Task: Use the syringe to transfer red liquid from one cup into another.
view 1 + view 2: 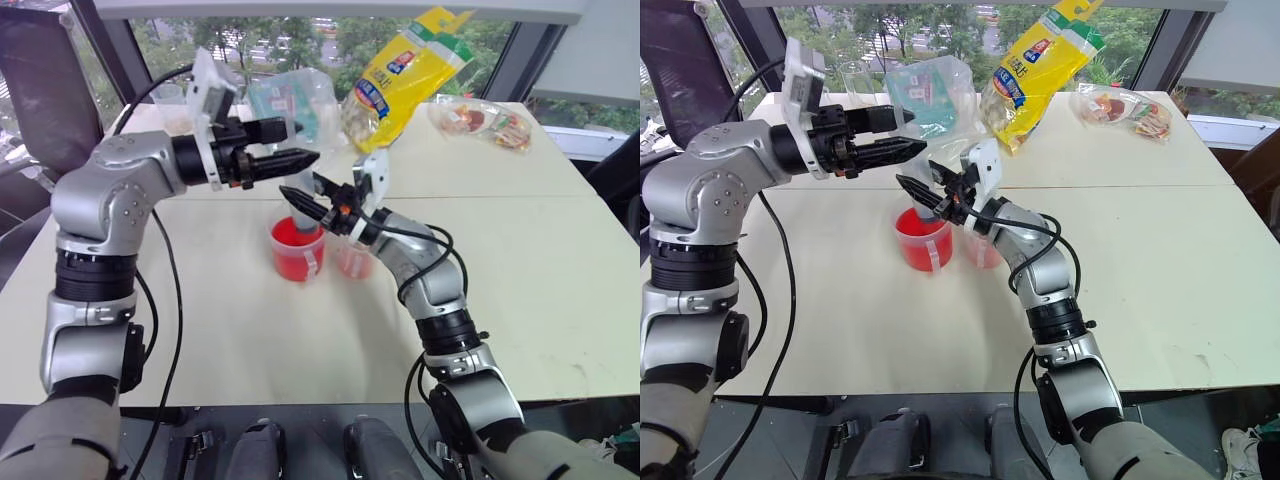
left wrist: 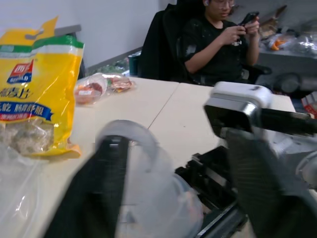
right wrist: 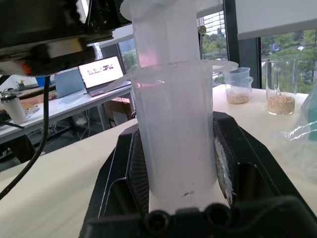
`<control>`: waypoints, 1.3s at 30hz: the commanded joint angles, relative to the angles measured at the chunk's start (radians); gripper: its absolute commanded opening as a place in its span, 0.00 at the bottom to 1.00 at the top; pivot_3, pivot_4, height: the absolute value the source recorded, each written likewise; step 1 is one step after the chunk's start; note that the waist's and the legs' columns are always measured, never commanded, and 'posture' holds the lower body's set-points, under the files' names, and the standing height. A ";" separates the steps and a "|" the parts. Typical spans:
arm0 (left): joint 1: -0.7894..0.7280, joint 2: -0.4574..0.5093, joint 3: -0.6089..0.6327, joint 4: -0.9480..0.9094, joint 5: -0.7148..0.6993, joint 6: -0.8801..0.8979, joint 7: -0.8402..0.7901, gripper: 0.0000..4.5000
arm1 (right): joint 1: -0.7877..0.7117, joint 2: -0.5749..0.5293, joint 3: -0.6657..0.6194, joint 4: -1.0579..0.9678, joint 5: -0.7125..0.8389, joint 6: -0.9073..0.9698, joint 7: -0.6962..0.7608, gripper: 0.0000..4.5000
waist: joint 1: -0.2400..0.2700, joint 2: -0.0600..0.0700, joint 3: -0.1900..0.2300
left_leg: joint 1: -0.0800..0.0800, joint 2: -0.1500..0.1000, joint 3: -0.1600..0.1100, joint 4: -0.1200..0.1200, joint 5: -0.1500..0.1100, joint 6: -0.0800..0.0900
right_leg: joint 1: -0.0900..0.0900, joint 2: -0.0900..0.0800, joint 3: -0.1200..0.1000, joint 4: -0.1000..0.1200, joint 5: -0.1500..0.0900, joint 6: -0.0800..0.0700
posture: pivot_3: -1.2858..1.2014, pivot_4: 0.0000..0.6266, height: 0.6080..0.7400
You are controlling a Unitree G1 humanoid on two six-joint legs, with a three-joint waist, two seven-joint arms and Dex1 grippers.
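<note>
Right claw (image 1: pixel 305 205) is pinched on the syringe (image 3: pixel 173 124), fingers pressed against either side of the clear barrel just below its flange. Right wrist view: barrel stands upright between my two black fingers (image 3: pixel 131 168), plunger shaft rising above the flange. Head views: the syringe sits over the larger cup (image 1: pixel 297 250), whose wall shows vivid red liquid (image 1: pixel 293 236); its pale handle runs down its side. I cannot tell whether the tip is in the liquid.

Smaller cup (image 1: pixel 353 257) stands on the desk (image 1: pixel 520 270) just beside the larger one, on its right, pale pinkish-red low down. It lies partly behind my right wrist.

Left claw (image 1: pixel 295 158) is held level above the cups, pointing right, near the top of the syringe. Left wrist view: its fingers (image 2: pixel 99 193) are spread wide, with the rounded plunger head between them; contact cannot be judged.

Far side of desk: a yellow snack bag (image 1: pixel 405 75), a clear bag with a teal packet (image 1: pixel 290 100) and a small clear packet of food (image 1: pixel 480 122). Two beakers (image 3: pixel 237 87) with beige contents stand at the desk edge. A seated person (image 2: pixel 218 44) holds a phone beyond the desk.
</note>
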 commanded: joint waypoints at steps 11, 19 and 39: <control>0.136 0.144 0.151 -0.131 -0.050 0.048 0.044 0.99 | -0.073 0.000 -0.028 -0.116 0.085 0.061 0.001 0.31 | 0.000 0.000 0.000 | 0.000 0.000 0.000 0.000 0.000 0.000 | -0.001 0.000 0.000 0.000 0.000 0.000 | 0.52 0.24 1.00; 0.154 0.146 0.154 -0.117 -0.046 0.031 0.071 0.99 | -0.146 -0.055 -0.132 -0.207 0.177 0.157 -0.079 0.31 | 0.002 0.000 0.000 | 0.000 0.000 0.000 0.000 0.000 0.000 | 0.000 -0.001 0.000 0.000 0.000 0.000 | 0.52 0.24 1.00; -0.111 -0.060 0.015 0.180 0.084 -0.172 0.042 0.99 | 0.085 -0.189 -0.171 -0.293 0.171 0.170 -0.161 0.31 | 0.001 0.000 0.000 | 0.000 0.000 0.001 -0.001 0.000 0.000 | -0.001 0.001 0.000 0.000 0.000 0.000 | 0.52 0.24 1.00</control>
